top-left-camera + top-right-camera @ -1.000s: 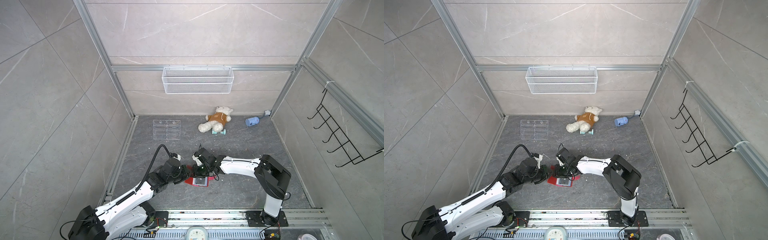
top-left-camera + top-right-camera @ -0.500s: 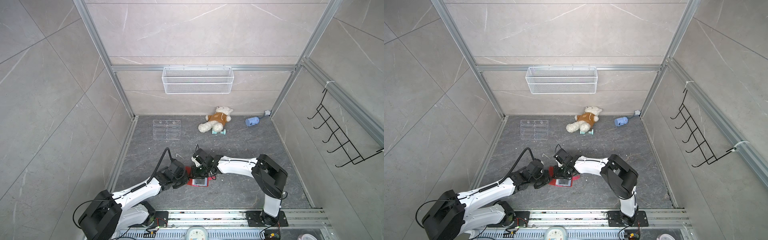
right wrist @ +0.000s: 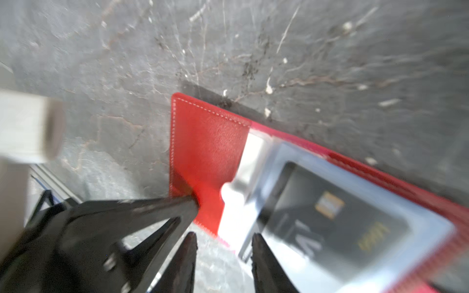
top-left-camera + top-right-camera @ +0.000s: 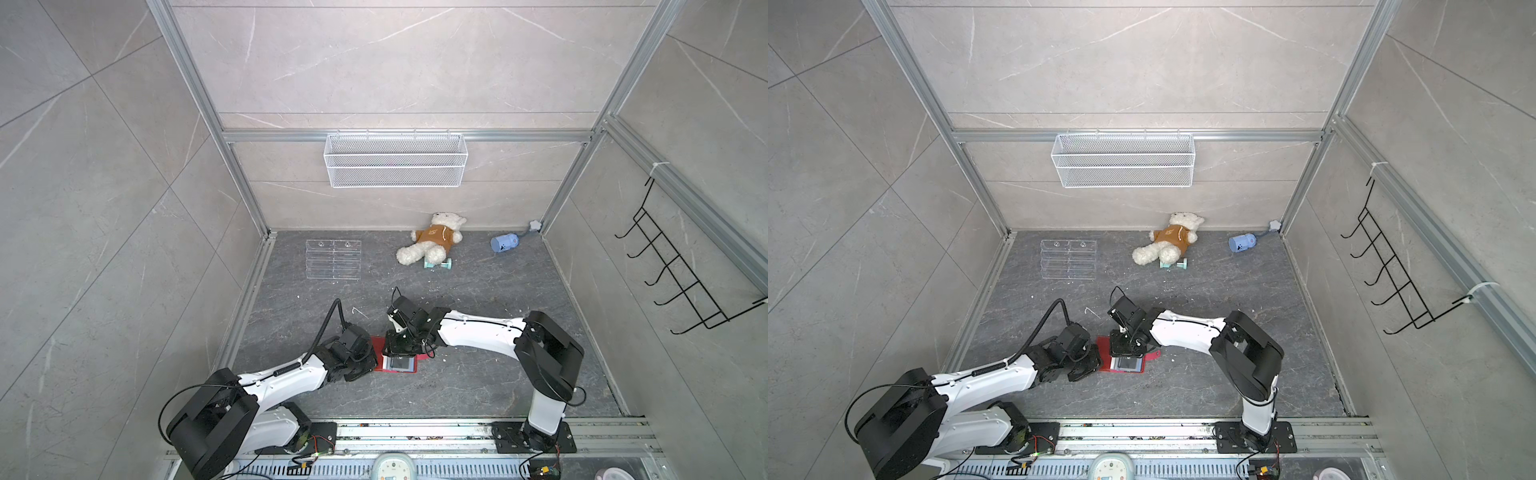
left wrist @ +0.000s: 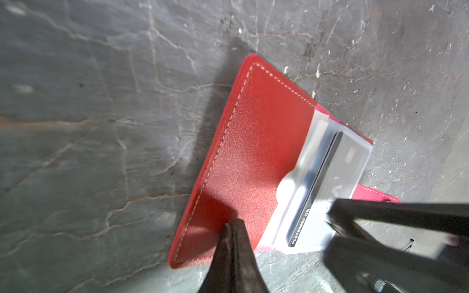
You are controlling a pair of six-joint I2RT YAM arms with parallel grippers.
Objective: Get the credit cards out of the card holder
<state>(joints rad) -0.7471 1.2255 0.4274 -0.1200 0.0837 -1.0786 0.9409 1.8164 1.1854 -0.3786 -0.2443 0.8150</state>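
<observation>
The card holder [image 4: 380, 352] [image 4: 1105, 348] lies open on the grey floor, a red folding wallet with clear sleeves. A dark credit card [image 3: 330, 215] with pale lettering sits inside the top sleeve, though it looks pale grey with a black stripe in the left wrist view. My left gripper [image 5: 234, 224] [image 4: 371, 360] is shut, its tips pressed down on the red flap [image 3: 208, 152] near a corner. My right gripper [image 3: 223, 242] [image 4: 399, 352] stands open over the sleeve's near edge. One of its fingers is over bare floor; the other is at the sleeve's corner.
A clear acrylic tiered rack [image 4: 333, 259] lies at the back left. A teddy bear [image 4: 432, 243], a teal dumbbell [image 4: 438, 263] and a blue bottle-like object [image 4: 505, 242] lie along the back wall. A wire basket [image 4: 395, 160] and a black hook rack [image 4: 681, 282] hang on the walls.
My left arm dropped lower and slid its shut tips onto the red flap. My right gripper's jaws spread wider over the sleeve edge.
</observation>
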